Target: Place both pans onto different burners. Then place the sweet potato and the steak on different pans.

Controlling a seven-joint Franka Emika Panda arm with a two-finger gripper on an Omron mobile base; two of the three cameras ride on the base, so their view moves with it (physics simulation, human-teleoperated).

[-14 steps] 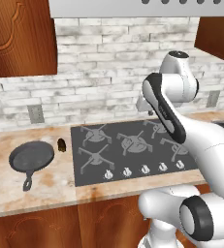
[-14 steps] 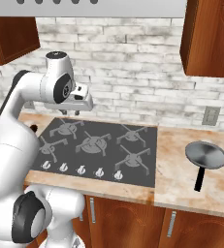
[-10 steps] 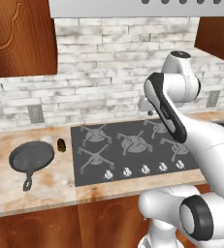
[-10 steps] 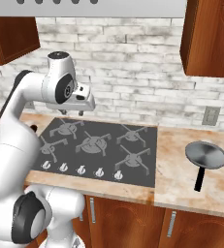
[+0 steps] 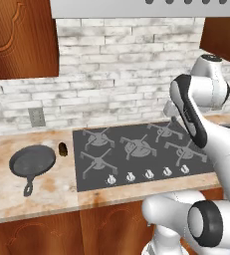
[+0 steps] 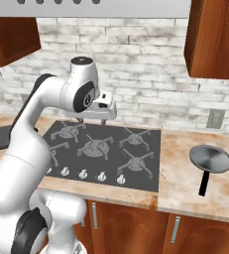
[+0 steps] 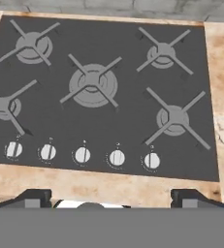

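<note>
Two pans sit on the table at opposite ends of the cooktop (image 5: 136,149): the black skillet (image 5: 32,162) to its left with its short looped handle toward the front edge, the steel pan (image 6: 210,158) well to its right with its long black handle pointing forward. In the right base view the arm hides most of the skillet. A small dark lump, the sweet potato (image 5: 62,148), lies between the skillet and the cooktop's left edge, too small to make out its shape. Five burners (image 7: 91,85) carry bare grates above a row of white knobs (image 7: 83,155). Over the cooktop's front part hang the fingers (image 6: 92,120), spread wide and released, grasping nothing; in the hand view they are cut off at the bottom.
</note>
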